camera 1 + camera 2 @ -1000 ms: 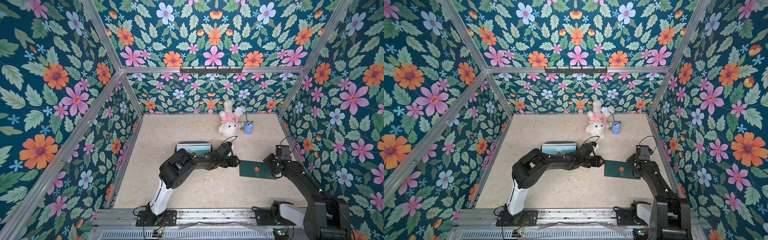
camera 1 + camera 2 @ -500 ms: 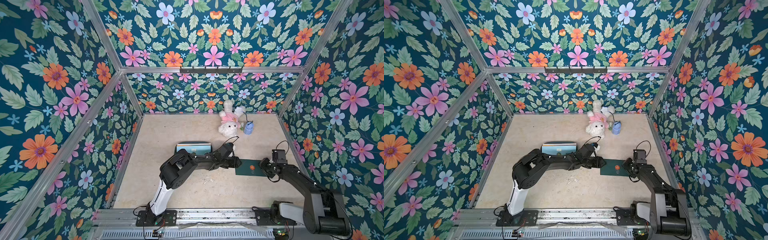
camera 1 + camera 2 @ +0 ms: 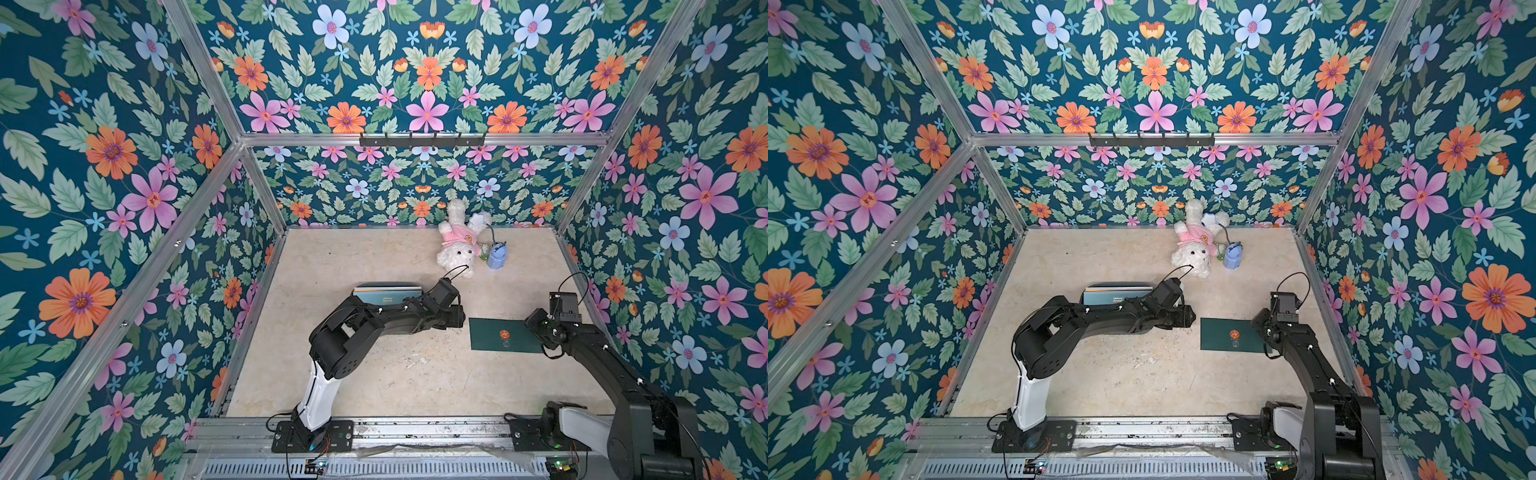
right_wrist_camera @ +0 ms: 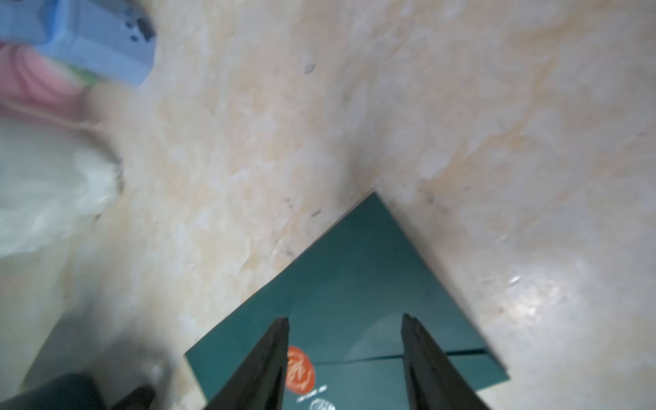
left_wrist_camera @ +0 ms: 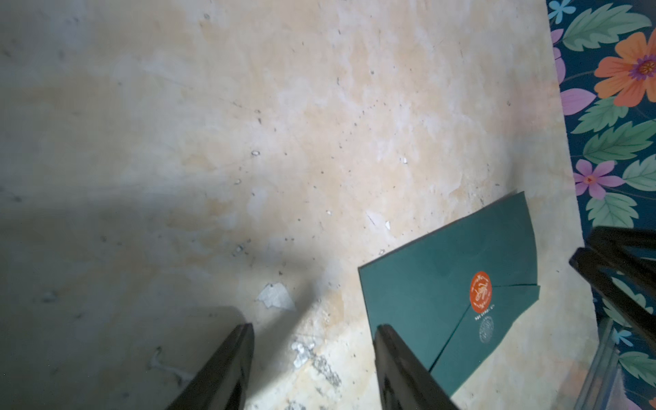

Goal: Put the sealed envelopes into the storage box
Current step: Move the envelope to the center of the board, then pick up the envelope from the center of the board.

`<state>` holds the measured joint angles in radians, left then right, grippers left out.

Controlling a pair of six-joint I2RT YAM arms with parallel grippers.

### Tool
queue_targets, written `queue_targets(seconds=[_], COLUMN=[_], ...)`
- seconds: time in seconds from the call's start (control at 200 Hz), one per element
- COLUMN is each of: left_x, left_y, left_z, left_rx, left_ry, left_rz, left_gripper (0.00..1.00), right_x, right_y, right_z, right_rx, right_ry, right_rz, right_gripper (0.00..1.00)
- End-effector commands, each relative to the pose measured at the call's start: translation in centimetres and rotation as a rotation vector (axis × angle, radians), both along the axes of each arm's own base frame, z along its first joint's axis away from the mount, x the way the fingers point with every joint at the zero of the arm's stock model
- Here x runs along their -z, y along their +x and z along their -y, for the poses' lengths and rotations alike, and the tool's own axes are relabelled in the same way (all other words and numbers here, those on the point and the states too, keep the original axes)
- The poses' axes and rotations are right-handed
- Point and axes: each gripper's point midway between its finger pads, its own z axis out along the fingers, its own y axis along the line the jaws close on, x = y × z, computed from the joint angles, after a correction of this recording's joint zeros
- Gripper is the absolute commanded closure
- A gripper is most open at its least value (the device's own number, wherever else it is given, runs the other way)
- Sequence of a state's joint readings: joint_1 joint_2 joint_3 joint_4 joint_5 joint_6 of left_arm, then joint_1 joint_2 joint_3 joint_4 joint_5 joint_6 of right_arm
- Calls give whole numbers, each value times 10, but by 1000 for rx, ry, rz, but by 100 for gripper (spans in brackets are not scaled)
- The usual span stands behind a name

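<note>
Fingers (image 4: 269, 362) of the right gripper (image 4: 344, 317) stand well apart, straddling the dark green envelope (image 3: 490, 338) from above with nothing clamped between them. The left gripper (image 5: 315, 326) has its fingers spread too. One of them sits right at the envelope's short edge nearest the table's middle, though I can't tell whether it touches.

So what has changed? A second ago the envelope lay a little nearer the right edge of the table (image 3: 415, 374), with the right gripper on its outer end. Half a second ago it showed about as wide as now, apparently lying flat and already drawn inward. Now it lies flat, orange seal (image 5: 481, 293) facing up, and it has shifted slightly toward the left gripper. The right arm still hangs over its outer end, and the left still waits at the inner end.

By my reading the grip is gone and the envelope rests loose on the table, well apart from the storage box (image 3: 386, 286). That box sits left of the table's middle, partly hidden behind the left arm, with other envelopes (image 3: 386, 296) already stacked in it. This one looks like the last one out. It seems to have been nudged toward the arm nearer the box, so a pick-up from flat probably comes next, which is awkward with thin paper.
</note>
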<state>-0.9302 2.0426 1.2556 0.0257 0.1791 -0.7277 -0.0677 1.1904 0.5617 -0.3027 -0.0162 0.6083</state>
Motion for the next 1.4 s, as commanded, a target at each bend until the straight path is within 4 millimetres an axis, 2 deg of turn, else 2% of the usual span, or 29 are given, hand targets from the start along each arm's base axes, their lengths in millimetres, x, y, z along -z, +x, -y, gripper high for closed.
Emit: queue_targets(seconds=[0.0,0.05,0.18,0.33,0.425,0.535,0.805,0.92,1.03,1.17,1.27,1.39], left_x=[31,33,42,44,44,46,51,49,46,47,49,55], left_y=[-29,-29,-31,-32,-27,-20,-12,-10,-10,-15,-21,-26], left_z=[-19,-20,-27,-31,-39,-58,-92,-94,-91,-81,-71,-65], left_rx=[22,18,13,9,-8,-50,-102,-109,-105,-80,-57,-43], left_ry=[110,118,155,158,160,183,220,215,202,180,174,162], left_rz=[-138,-141,-162,-169,-169,-167,-180,-179,-177,-186,-193,-211], left_gripper=[39,37,36,36,36,35,36,36,36,37,38,38], right_x=[19,26,38,44,38,29,8,10,12,15,23,31], right_y=[-14,-14,-16,-18,-19,-23,-25,-26,-25,-22,-24,-25], right_z=[32,34,26,-2,-27,-53,-88,-87,-57,-34,-37,-49], right_rx=[99,106,68,-12,-77,-133,-283,-309,-194,-116,-130,-175], right_ry=[-73,-65,-27,68,106,161,288,263,123,16,26,83], right_rz=[-100,-119,-149,-157,-141,-114,-13,-8,-15,-5,-47,-64], right_gripper=[44,44,44,45,45,46,46,46,47,47,47,47])
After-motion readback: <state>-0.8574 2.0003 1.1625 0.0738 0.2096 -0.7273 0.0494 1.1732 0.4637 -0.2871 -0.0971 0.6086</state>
